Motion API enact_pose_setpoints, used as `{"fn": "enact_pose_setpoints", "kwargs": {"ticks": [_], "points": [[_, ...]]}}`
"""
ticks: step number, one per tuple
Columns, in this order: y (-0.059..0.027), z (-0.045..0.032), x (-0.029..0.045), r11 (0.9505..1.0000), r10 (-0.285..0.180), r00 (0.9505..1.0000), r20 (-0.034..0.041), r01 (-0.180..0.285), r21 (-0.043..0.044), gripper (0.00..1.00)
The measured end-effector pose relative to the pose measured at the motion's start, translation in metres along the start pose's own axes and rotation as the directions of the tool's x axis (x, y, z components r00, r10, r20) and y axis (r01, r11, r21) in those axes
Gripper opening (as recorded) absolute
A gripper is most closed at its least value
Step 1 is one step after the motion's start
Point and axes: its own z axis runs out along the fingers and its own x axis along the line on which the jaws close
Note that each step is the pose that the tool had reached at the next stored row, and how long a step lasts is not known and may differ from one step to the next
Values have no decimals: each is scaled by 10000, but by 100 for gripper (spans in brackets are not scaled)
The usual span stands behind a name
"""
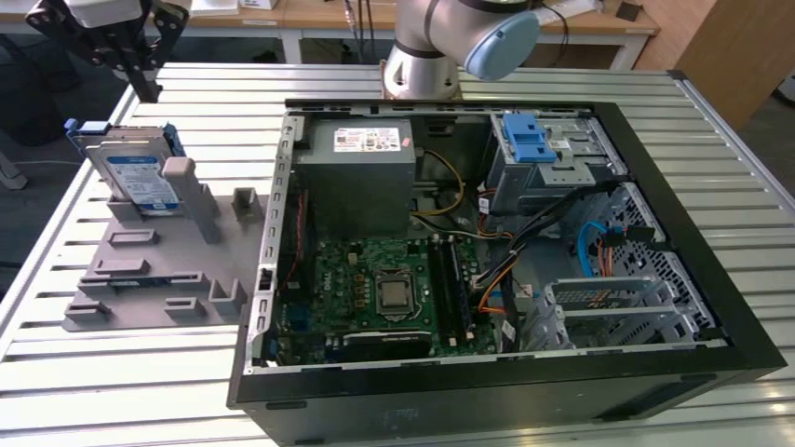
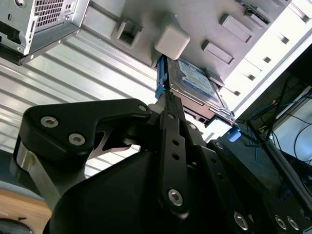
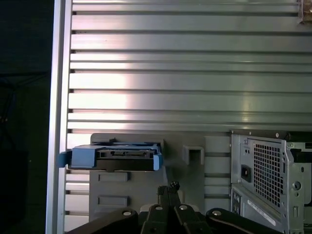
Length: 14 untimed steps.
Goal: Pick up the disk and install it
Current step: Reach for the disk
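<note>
Black fingers [image 1: 145, 88] are pressed together with nothing between them. Their tips hang just above the disk [image 1: 134, 172] without touching it. In the second wrist view the fingers [image 2: 168, 100] point toward the disk [image 2: 195, 80], and in the first wrist view they [image 3: 168, 186] sit close to its narrow edge [image 3: 124, 157].

One disk is there, standing on edge below the fingers in one grey plastic holder [image 1: 155, 275]. It has blue rails along its sides, and a grey post [image 1: 181, 186] of the holder stands against its face. Its face carries one blue-and-white label; the print cannot be read.

Farther from the fingers, beyond the holder, one open black computer case [image 1: 497, 396] lies on the slatted metal surface [image 1: 112, 391]. Inside, on the side nearest the fingers, sits one grey metal box [image 1: 360, 186] with one white sticker [image 1: 369, 140], whose writing is likewise unreadable. Past it are one green circuit board [image 1: 367, 270] and one small blue plastic latch [image 1: 531, 140] with no label.
</note>
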Motion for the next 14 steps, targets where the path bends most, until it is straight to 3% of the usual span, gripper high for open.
{"fn": "enact_pose_setpoints", "kwargs": {"ticks": [14], "points": [[31, 16, 255, 9999, -101, 9999, -5, 101, 2, 11]]}}
